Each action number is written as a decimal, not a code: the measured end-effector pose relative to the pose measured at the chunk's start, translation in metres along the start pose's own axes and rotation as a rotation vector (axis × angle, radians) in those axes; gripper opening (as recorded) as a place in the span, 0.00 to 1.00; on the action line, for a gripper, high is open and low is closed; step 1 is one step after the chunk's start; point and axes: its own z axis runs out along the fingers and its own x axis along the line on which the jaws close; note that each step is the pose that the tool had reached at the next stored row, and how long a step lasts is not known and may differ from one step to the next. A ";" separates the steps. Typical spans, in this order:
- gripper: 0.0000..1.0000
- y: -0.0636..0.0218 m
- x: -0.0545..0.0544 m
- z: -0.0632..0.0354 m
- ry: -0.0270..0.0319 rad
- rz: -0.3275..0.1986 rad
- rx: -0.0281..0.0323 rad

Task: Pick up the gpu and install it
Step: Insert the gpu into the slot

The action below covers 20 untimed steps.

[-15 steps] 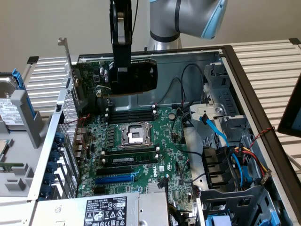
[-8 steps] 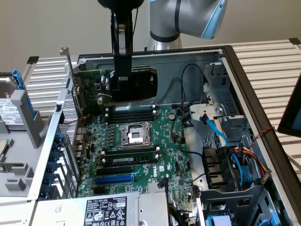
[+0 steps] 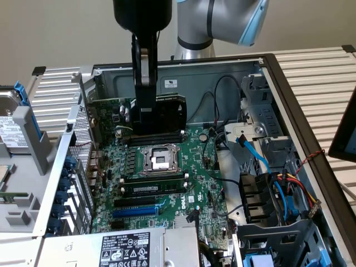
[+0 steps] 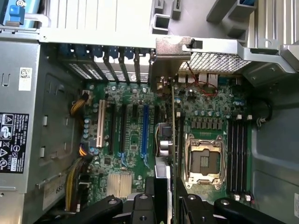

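Note:
My gripper (image 3: 146,125) hangs inside the open computer case, shut on the gpu (image 3: 167,114), a green card with a black fan shroud, held on edge over the green motherboard (image 3: 167,189). In the wrist view the gpu (image 4: 173,116) shows edge-on between my fingers (image 4: 152,200). It runs between the expansion slots and the CPU socket (image 4: 203,161). Its silver bracket (image 4: 173,49) sits at the case's rear wall. Whether the card's lower edge touches a slot I cannot tell.
A blue slot (image 3: 136,211) and black slots lie on the board nearer the power supply (image 3: 133,247). Blue and coloured cables (image 3: 267,167) crowd the drive bays on the exterior view's right. A hard drive (image 3: 11,125) rests outside the case on the exterior view's left.

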 end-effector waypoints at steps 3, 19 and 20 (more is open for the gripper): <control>0.27 0.0004 0.006 0.0053 -0.0002 0.001 0.0001; 0.27 0.0100 0.014 0.0309 0.0183 0.019 0.0005; 0.27 0.0105 0.014 0.0322 0.0208 0.020 0.0005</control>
